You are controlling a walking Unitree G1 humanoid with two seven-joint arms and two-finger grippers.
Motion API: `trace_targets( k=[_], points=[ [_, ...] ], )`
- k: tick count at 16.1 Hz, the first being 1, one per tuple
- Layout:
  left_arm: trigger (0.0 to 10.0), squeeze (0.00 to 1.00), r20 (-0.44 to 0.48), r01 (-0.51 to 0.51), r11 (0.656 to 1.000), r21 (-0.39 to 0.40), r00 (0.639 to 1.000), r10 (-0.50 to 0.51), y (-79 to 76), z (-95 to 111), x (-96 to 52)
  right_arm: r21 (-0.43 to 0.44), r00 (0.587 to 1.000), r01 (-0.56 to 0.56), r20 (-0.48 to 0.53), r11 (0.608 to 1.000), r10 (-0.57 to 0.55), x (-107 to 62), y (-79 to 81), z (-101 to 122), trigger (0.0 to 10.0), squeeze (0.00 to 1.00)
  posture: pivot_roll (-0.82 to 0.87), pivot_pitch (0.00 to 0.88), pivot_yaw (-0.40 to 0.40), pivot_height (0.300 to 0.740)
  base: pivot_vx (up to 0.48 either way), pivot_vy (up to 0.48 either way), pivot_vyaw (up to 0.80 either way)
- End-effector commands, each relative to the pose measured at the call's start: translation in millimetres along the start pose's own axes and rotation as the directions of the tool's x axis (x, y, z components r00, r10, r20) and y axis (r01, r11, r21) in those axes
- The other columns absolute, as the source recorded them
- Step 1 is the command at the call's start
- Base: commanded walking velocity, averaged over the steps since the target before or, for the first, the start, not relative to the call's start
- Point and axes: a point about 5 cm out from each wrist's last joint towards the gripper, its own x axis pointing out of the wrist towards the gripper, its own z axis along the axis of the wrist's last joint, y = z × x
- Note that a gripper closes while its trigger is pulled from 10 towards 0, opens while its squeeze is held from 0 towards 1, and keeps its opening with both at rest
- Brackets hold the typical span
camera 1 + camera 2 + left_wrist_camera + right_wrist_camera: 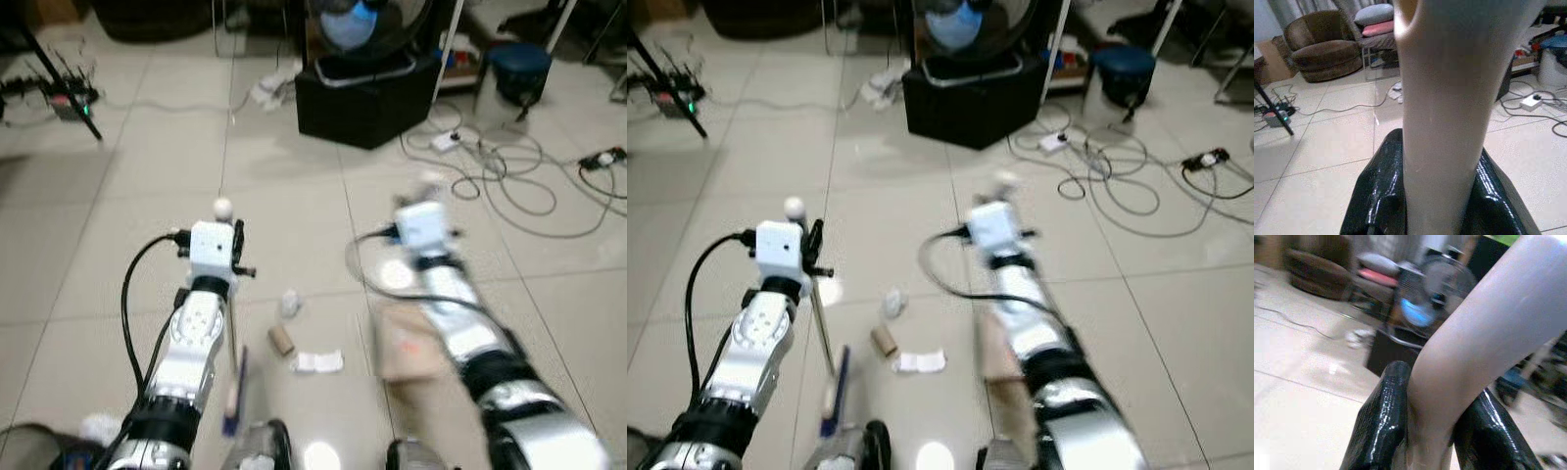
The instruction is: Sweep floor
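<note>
Litter lies on the pale tiles between my arms: a crumpled paper [290, 304], a cardboard roll [282, 340] and a flat white scrap [318, 361]. A thin brush handle [235, 323] runs from a white knob [222, 207] down to a blue-edged brush head [233, 397]. My left gripper [1437, 205] is shut on its cream grip, the black fingers [1376, 196] pressed against it. My right arm [460, 323] is blurred; a tan dustpan [407, 343] hangs beside it. My right gripper [1432, 431] is shut on the pan's cream handle [1484, 333].
A black box with a fan [364, 93] stands ahead. Loose cables [509, 181] and a power strip [446, 140] spread over the floor to the right. A blue-topped bin [519, 64] is far right, a tripod leg [59, 78] far left, a brown armchair [1322, 51] beyond.
</note>
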Motion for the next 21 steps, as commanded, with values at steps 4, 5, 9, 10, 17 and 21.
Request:
trace_targets(
  k=[4, 5, 9, 10, 17, 21],
  points=[
    [10.0, 0.0, 0.017, -0.024, 0.999, 0.032, 1.0, 0.023, 3.9, 2, 5.7, -0.108, 0.981, -0.192, -0.013, 0.975, 0.192, -18.4, 46.5, -9, 10.0, 0.0, 0.05, 0.291, 0.065, 0.74, 0.0, 0.0, 0.0],
    [10.0, 0.0, 0.018, -0.017, 0.999, 0.033, 1.0, 0.016, 2.3, 2, 6.2, -0.118, 0.977, -0.214, -0.029, 0.97, 0.212, -24.3, 52.9, -13, 10.0, 0.0, 0.05, 0.293, 0.073, 0.74, 0.0, 0.0, 0.0],
    [10.0, 0.0, 0.025, 0.02, 1.0, 0.006, 0.999, -0.02, -10.3, 1, 9.8, 0.028, 0.986, -0.161, -0.04, 0.987, 0.162, -31.7, 57.0, -16, 10.0, 0.0, 0.04, 0.296, 0.082, 0.74, 0.0, 0.0, 0.0],
    [10.0, 0.0, 0.025, 0.022, 1.0, -0.005, 0.999, -0.022, -12.4, 1, 11.9, 0.063, 0.988, -0.153, -0.024, 0.986, 0.155, -30.9, 59.1, -13, 10.0, 0.0, 0.04, 0.297, 0.082, 0.74, 0.0, 0.0, 0.0],
    [10.0, 0.0, -0.022, 0.021, 0.99, -0.137, 0.999, -0.025, -33.1, -6, 16.6, 0.141, 0.96, -0.278, 0.07, 0.95, 0.27, -47.5, 98.9, 4, 10.0, 0.0, 0.0, 0.291, 0.067, 0.74, 0.0, 0.0, 0.0],
    [10.0, 0.0, -0.038, 0.037, 0.985, -0.167, 0.998, -0.044, -42.2, -13, 11.8, 0.185, 0.945, -0.323, 0.117, 0.928, 0.305, -56.7, 116.0, 14, 10.0, 0.0, -0.03, 0.282, 0.052, 0.74, 0.0, 0.0, 0.0]
  ],
)
